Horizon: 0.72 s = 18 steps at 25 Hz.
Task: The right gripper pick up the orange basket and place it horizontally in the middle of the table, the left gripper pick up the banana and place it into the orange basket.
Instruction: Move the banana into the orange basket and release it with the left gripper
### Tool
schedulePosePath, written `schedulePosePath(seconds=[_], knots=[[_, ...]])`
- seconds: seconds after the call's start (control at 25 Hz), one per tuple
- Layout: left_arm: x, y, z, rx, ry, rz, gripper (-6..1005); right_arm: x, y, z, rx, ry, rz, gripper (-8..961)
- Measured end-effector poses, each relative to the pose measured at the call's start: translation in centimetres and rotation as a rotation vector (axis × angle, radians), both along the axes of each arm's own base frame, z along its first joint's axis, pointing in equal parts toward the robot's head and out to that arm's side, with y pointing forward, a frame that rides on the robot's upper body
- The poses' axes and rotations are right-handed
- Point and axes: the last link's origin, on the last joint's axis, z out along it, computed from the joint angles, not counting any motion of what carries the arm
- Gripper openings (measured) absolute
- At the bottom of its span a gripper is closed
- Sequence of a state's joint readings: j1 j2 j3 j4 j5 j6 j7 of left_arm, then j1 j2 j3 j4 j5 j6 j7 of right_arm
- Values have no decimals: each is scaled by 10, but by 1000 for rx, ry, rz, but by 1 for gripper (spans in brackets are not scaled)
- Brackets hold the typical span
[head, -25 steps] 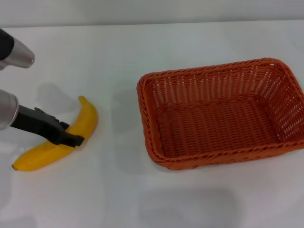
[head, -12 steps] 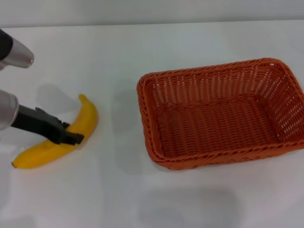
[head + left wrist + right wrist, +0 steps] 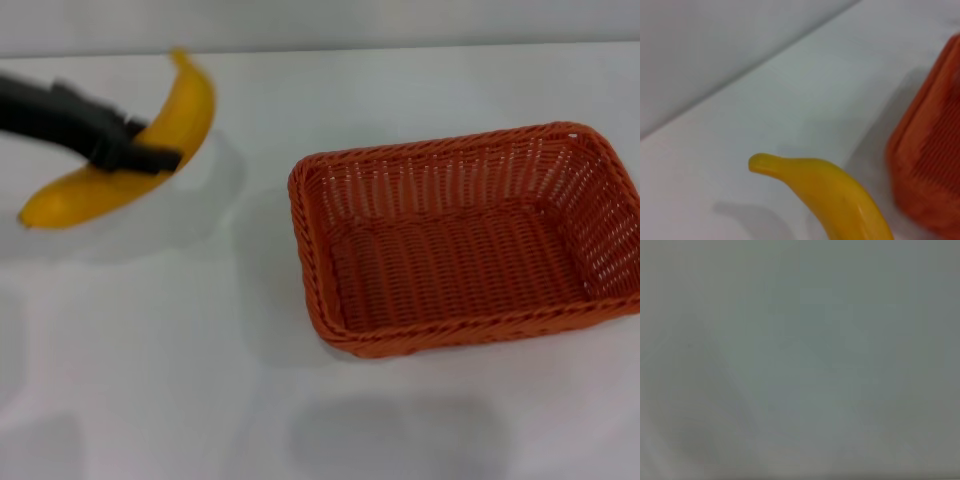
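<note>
The basket [image 3: 462, 250] sits lengthwise mid-table, toward the right edge, so that part looks done. The left gripper [image 3: 135, 152] has its fingers clamped on the banana [image 3: 125, 150], held clear of the table [image 3: 180, 380] near the far left corner. Only carry and drop remain.

The right wrist view shows only a plain, even grey-white surface [image 3: 800, 360] that fills the whole picture. A faintly darker patch lies toward 8 o'clock and a slightly paler area spreads around the centre. Whether this surface is the tabletop cannot be told. No object, edge or pincer finger shows.
</note>
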<state>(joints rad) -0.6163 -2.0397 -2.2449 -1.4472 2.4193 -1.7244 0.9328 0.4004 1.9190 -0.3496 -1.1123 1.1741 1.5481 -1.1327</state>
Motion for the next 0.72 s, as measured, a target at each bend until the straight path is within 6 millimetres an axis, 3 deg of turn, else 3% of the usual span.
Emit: schedulePosePath(seconds=[0.2, 0.32, 0.52, 0.72], knots=[[60, 10, 0, -89, -50, -96, 484, -4, 4, 1, 4, -14, 18, 833], [97, 14, -12, -154, -63, -161, 484, -6, 6, 1, 8, -29, 32, 833], [145, 20, -57, -258, -45, -229, 483, -7, 8, 4, 21, -51, 49, 833], [169, 24, -102, -300, -49, -269, 483, -7, 9, 7, 32, -77, 62, 833]])
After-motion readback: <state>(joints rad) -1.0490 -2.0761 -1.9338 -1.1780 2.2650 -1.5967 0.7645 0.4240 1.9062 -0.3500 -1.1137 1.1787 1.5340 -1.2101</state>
